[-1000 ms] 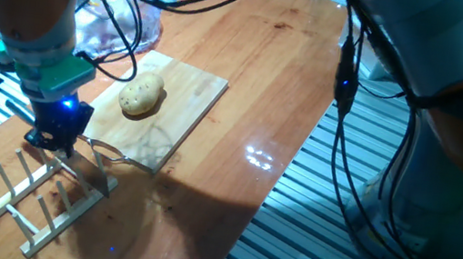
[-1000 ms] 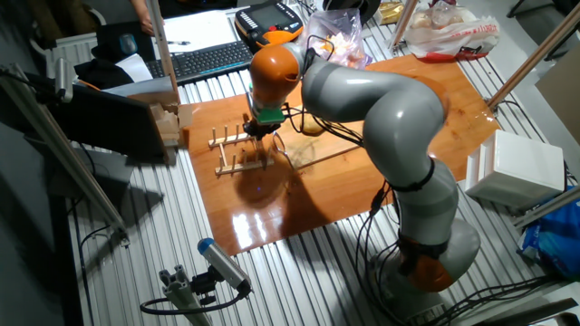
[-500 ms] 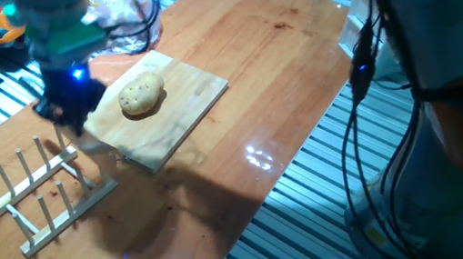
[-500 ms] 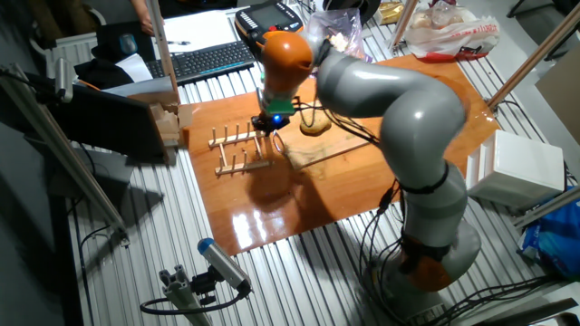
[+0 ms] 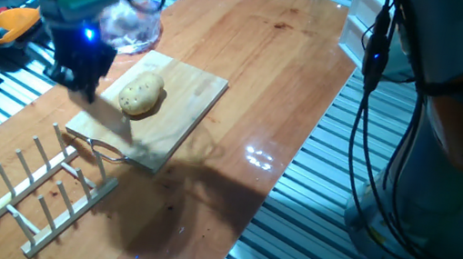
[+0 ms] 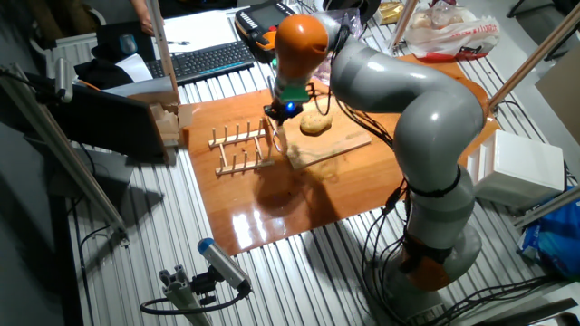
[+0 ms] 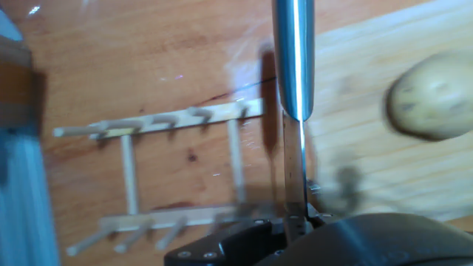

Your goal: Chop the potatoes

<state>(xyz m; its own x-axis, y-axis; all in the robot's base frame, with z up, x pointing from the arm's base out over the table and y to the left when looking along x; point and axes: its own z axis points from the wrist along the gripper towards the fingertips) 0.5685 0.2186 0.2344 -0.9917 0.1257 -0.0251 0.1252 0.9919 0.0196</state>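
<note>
One tan speckled potato point(image 5: 141, 95) lies whole on the wooden cutting board point(image 5: 187, 105). It also shows in the other fixed view point(image 6: 315, 123) and at the right of the hand view point(image 7: 432, 96). No slice is in view. My gripper point(image 5: 81, 79) is shut on a steel knife point(image 7: 293, 66) and stands at the board's left edge, just left of the potato. The knife lies crosswise to the fingers, beside the potato and apart from it. In the other fixed view the gripper point(image 6: 283, 113) hangs between the rack and the potato.
A wooden peg rack point(image 5: 43, 189) lies on the table in front of the board, which has a wire loop point(image 5: 105, 149) at its end. A clear plastic bag point(image 5: 128, 22) lies behind the board. A keyboard point(image 6: 204, 59) and an orange pendant point(image 5: 8, 23) sit off the table's edge.
My gripper has moved with the knife from over the peg rack to the board's left edge, beside the potato. The potato has not moved.
</note>
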